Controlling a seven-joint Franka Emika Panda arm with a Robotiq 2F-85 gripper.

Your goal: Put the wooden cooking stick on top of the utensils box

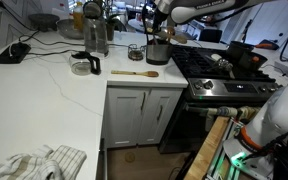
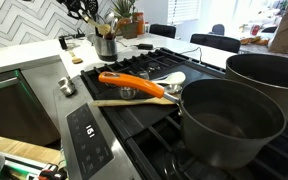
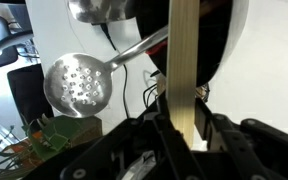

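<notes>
Two fingers of the gripper (image 3: 187, 132) sit pressed against the flat faces of the wooden cooking stick (image 3: 184, 60). It runs straight up the wrist view between them, so the tool reads as pinching it, not spread. The stick is thin, pale and even, so it should be light and rigid, with no give and little risk of breaking. Dry wood ought to hold against the pads without sliding. A long piece held near one end may swing, though, so a hold nearer the middle of the handle would balance better for laying it flat. Just behind it show a perforated skimmer (image 3: 79, 85) and a ladle bowl (image 3: 99, 10). In an exterior view the utensils box (image 1: 157, 52), a metal pot, stands close to the bench's stove-side edge, back from the front edge, with the arm's end just above it. A second wooden spoon (image 1: 134, 73) lies on the bench (image 1: 44, 100) along the front edge, near the corner by the stove (image 1: 224, 72). I take the held piece to be the one meant.
</notes>
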